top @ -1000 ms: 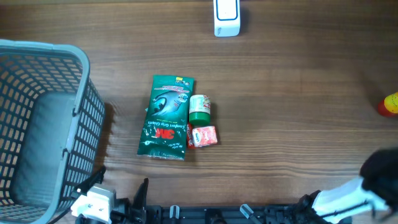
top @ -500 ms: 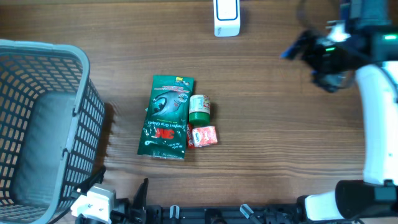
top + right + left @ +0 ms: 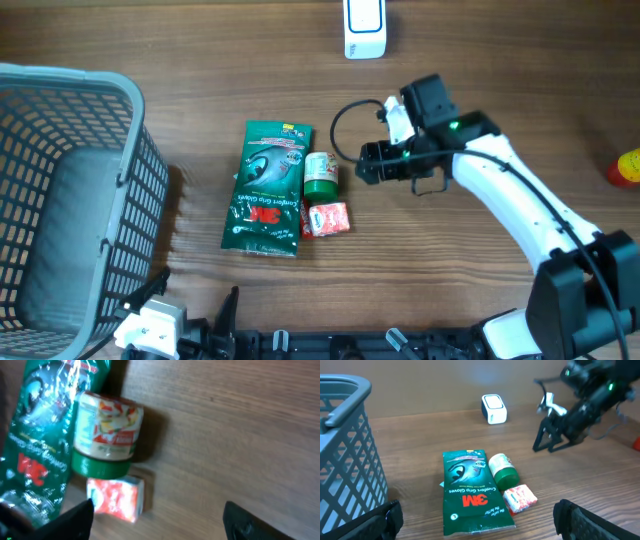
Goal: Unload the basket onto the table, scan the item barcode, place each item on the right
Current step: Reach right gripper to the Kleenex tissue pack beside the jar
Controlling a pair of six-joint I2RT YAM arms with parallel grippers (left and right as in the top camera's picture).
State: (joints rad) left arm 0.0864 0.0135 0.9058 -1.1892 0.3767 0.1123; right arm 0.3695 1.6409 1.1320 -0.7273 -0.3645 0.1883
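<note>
Change: right arm, a second ago folded at the 5 o'clock corner, has swung across and down; right gripper (image 3: 366,165) now sits just beside the item cluster, at its 3 o'clock.
Meaning for task: approach stage, by my reading; nothing lifted, no barcode presented yet.
Right fingers: spread apart, nothing between them.
Left gripper (image 3: 196,300): parked at the 7 o'clock edge, unchanged; fingers released wide, empty.
Likely task item: small jar with green screw lid and printed label (image 3: 321,175), lying on its side at table centre, lid toward 6 o'clock, nearest the right gripper.
Neighbours: green foil 3M glove packet (image 3: 265,190) touching at the jar's 9 o'clock; small red wrapped packet (image 3: 325,219) at its 6 o'clock.
White box-shaped scanner (image 3: 363,28): 12 o'clock edge, well apart from the cluster.
Grey plastic mesh basket (image 3: 130,170): 9 o'clock side.
Overhead: scanner, basket and arm reach together.
Right wrist only: jar label in close-up, red and yellow print; no barcode discernible.
Left wrist only: side view, right gripper apparently above the tabletop.
</note>
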